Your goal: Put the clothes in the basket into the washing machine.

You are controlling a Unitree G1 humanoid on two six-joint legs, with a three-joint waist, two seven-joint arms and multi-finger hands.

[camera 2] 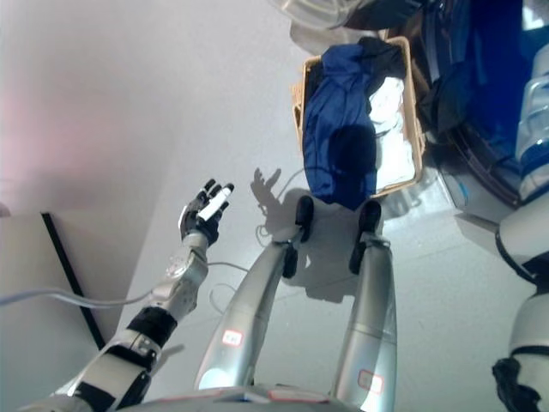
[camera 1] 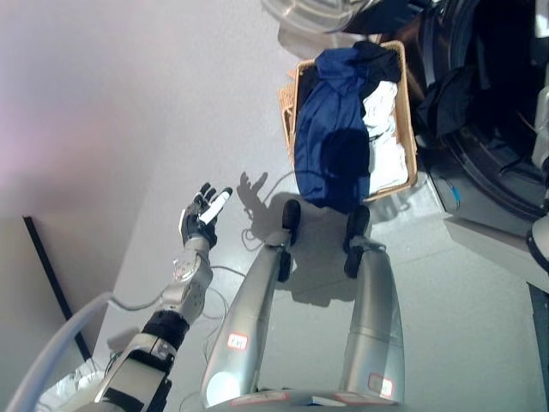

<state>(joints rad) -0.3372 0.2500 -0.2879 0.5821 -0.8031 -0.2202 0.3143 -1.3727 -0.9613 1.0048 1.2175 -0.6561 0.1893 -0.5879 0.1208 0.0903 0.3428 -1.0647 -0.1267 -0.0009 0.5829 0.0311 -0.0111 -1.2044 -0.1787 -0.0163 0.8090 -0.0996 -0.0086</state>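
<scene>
Floor (camera 1: 129, 129), pale grey and bare, fills the left of the frame, where the left hand (camera 1: 202, 216) hangs at centre left, fingers spread wide and straight, holding nothing and well apart from the laundry. Just right of centre, near the top, the wicker basket (camera 1: 413, 163) stands on the floor, heaped with clothes. A dark blue garment (camera 1: 330, 137) covers its left half and spills over the near rim, a black piece (camera 1: 377, 60) lies at the far end, and white cloth (camera 1: 384, 129) fills the right side. At the right edge, just beside the basket, the washing machine (camera 1: 493, 172) shows its dark round opening. The right hand does not show in either view.
</scene>
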